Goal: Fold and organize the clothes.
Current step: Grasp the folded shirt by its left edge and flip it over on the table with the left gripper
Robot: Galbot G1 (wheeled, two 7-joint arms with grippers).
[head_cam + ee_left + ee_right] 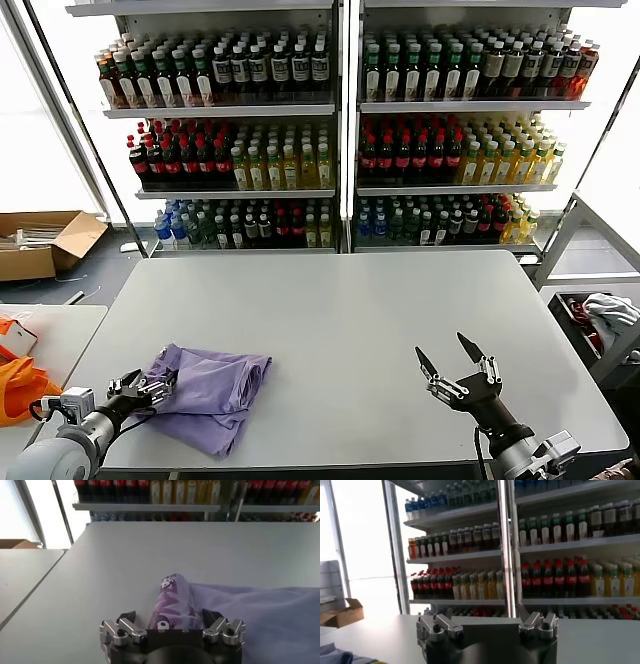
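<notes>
The lavender T-shirt (215, 392) lies bunched and partly folded on the grey table (350, 310), near its front left corner. My left gripper (150, 385) is low at the shirt's left edge. In the left wrist view the gripper (170, 617) is open, and a raised fold of the shirt (172, 597) with dark printed figures lies between the jaws. My right gripper (447, 355) is open and empty, held above the table at the front right, well away from the shirt. In the right wrist view it (487, 622) faces the shelves.
Shelves of bottles (340, 130) stand behind the table. A lower side table (60, 325) on the left carries bright orange fabric (20, 385). A cardboard box (45, 240) sits on the floor at the left. A bin with cloths (600, 315) stands at the right.
</notes>
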